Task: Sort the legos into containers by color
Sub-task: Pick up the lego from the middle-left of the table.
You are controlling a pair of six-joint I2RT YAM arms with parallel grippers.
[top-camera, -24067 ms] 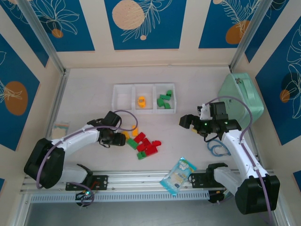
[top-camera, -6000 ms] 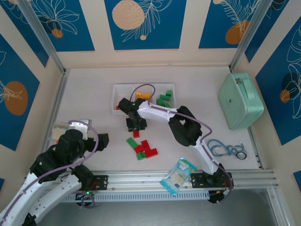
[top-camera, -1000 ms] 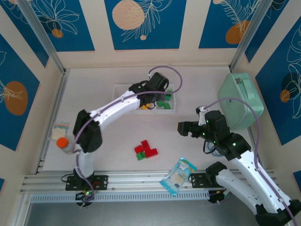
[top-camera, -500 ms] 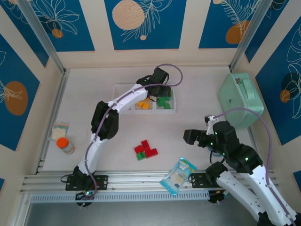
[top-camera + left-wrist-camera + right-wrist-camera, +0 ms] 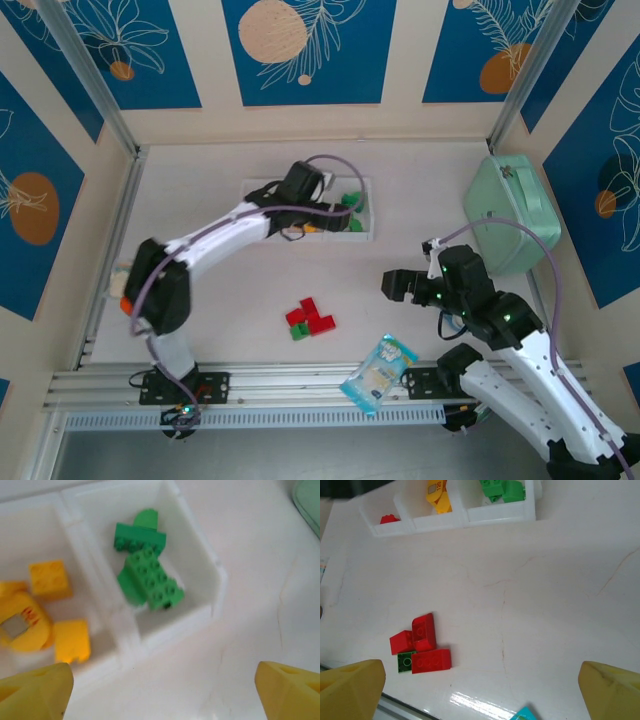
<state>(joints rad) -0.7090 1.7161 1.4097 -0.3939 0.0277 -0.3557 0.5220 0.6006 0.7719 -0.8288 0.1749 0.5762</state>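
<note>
Four legos (image 5: 424,639) lie bunched, three red and one green, at six o'clock from the containers (image 5: 500,514). Left gripper (image 5: 162,680) hovers at the green bin's (image 5: 215,587) near wall, jaws spread wide and empty; right gripper (image 5: 482,680), at two o'clock from the bunch, gapes empty too. Touching bricks may come up together, landing red among green.
</note>
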